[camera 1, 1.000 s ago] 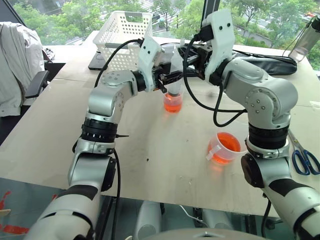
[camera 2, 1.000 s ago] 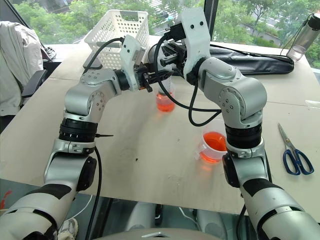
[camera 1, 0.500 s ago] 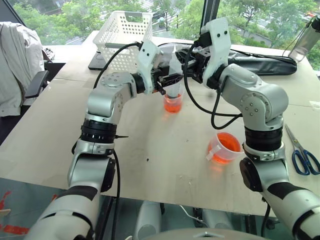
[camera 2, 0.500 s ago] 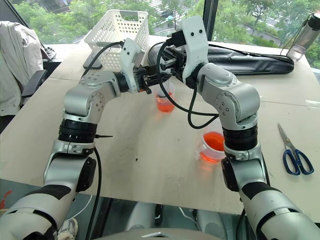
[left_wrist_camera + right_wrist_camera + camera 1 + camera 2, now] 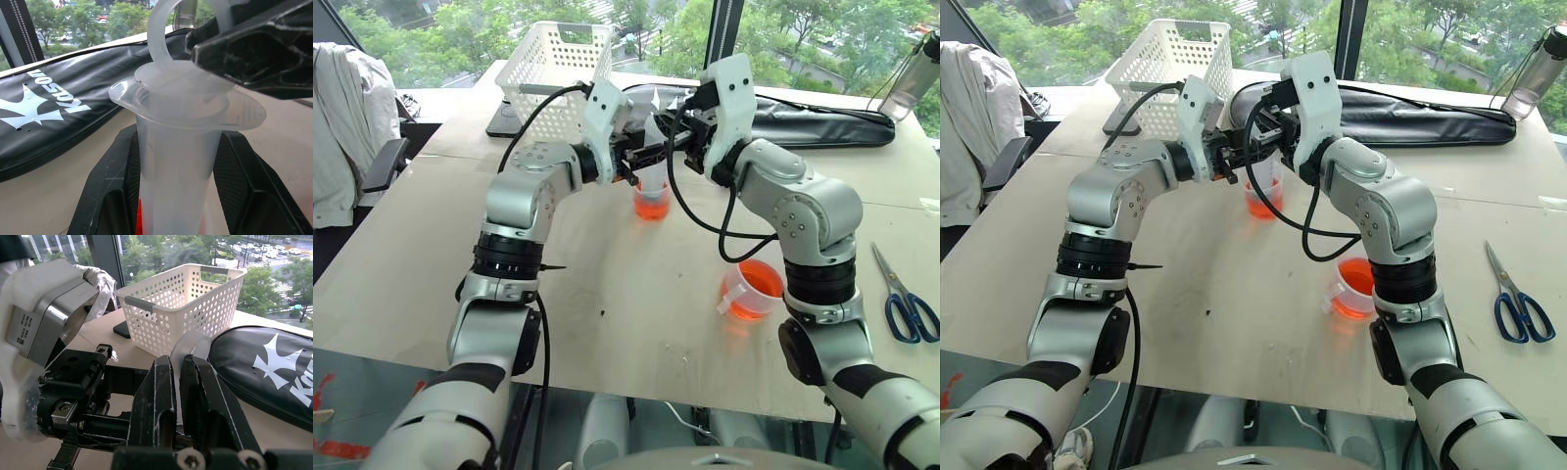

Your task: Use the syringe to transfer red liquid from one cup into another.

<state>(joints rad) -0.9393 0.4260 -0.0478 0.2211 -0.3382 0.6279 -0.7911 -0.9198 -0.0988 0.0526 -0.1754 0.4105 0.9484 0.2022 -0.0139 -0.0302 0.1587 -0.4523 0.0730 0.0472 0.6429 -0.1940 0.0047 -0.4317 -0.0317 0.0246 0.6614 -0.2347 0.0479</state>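
The syringe [image 5: 652,168] stands upright over the small handle-less cup [image 5: 651,203], which holds red liquid [image 5: 1262,204]. My left gripper [image 5: 640,157] is shut on the clear barrel [image 5: 176,161], one finger on each side. My right gripper [image 5: 178,396] is shut on the white plunger ring [image 5: 188,345] at the top of the syringe, right above the left one. The handled measuring cup [image 5: 756,291] with red liquid sits nearer on the table, to the right, under my right forearm. The syringe's tip is hidden.
A white basket [image 5: 558,64] and a long black bag [image 5: 822,122] lie at the table's far side. Blue-handled scissors [image 5: 906,304] rest near the right edge, with a bottle [image 5: 913,73] at the far right corner. A chair with a jacket [image 5: 347,117] stands to the left.
My right gripper has sunk a little toward the left one, still shut on the plunger ring. The left gripper and both cups have stayed put.
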